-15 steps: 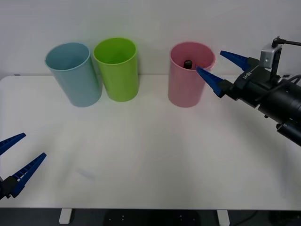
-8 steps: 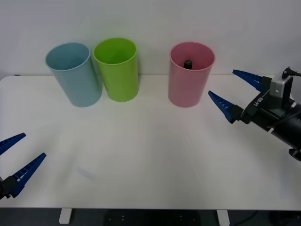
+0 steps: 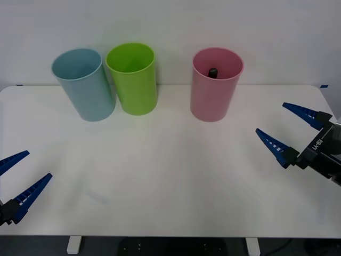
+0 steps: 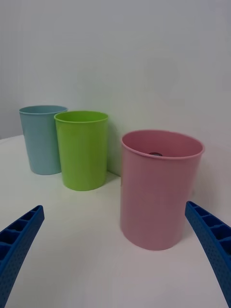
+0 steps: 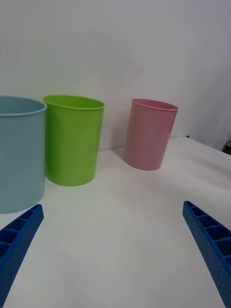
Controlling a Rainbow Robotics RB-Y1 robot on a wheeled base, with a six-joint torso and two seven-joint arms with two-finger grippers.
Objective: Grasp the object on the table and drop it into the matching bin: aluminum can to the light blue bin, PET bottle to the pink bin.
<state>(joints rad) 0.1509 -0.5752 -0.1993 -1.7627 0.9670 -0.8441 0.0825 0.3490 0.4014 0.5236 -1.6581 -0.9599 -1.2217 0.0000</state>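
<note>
1. Three bins stand in a row at the far edge of the table (image 3: 170, 176): the light blue bin (image 3: 83, 84), a green bin (image 3: 132, 78) just beside it, and the pink bin (image 3: 215, 84) set apart from the green one, toward the robot's right.
2. The bottle (image 3: 212, 72) is inside the pink bin; its black cap shows below the rim, near the back wall. The cap faces up, so its long axis seems to run roughly vertical, though the body is hidden by the bin wall.
3. In the right wrist view the cap (image 4: 155, 154) shows as a small dark spot just above the pink bin's (image 4: 159, 190) near rim.
4. The right gripper (image 3: 286, 133) hangs over the table, nearer the robot than the pink bin and well to its right, its blue fingers spread wide with nothing between them, tips aimed toward the bins.
5. The left gripper (image 3: 20, 175) hangs over the table's near left corner, well apart from the pink bin, fingers also spread and empty.
</note>
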